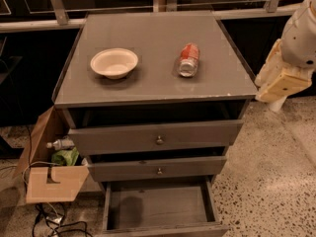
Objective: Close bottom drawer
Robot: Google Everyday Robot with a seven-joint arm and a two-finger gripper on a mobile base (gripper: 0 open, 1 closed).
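Note:
The bottom drawer (159,207) is the lowest of three grey drawers in the cabinet. It stands pulled far out, and its brownish-grey inner floor shows empty. Its front (163,230) lies at the lower edge of the view and its knob is out of view. The middle drawer (158,168) and the top drawer (157,138) stick out a little. My gripper (280,83) hangs at the right, beside the cabinet's top right corner, well above the bottom drawer and apart from it.
A white bowl (114,62) and a red can (188,59) lying on its side rest on the cabinet top (153,83). An open cardboard box (49,174) with a bottle and green stuff stands at the cabinet's left. Cables (52,223) lie on the speckled floor (266,181).

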